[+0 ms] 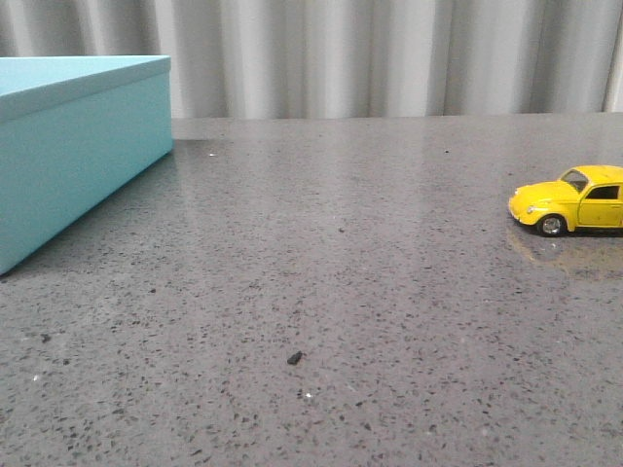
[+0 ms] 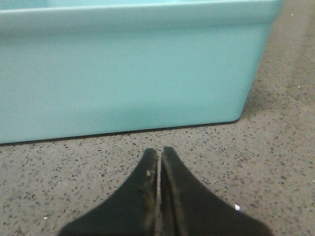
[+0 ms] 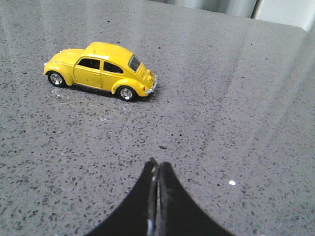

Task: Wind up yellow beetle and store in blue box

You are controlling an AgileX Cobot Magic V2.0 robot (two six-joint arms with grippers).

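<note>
The yellow beetle (image 1: 572, 199) stands on its wheels at the right edge of the front view, partly cut off by the frame. It shows whole in the right wrist view (image 3: 101, 71), some way ahead of my right gripper (image 3: 158, 165), which is shut and empty above the table. The blue box (image 1: 73, 141) stands at the far left with no lid on. In the left wrist view its plain side (image 2: 128, 73) fills the frame just ahead of my left gripper (image 2: 158, 151), which is shut and empty. Neither gripper shows in the front view.
The grey speckled table (image 1: 331, 292) stretches between box and car. A small dark speck (image 1: 294, 358) lies near the front middle. A pale pleated curtain (image 1: 389, 53) hangs behind the table's far edge.
</note>
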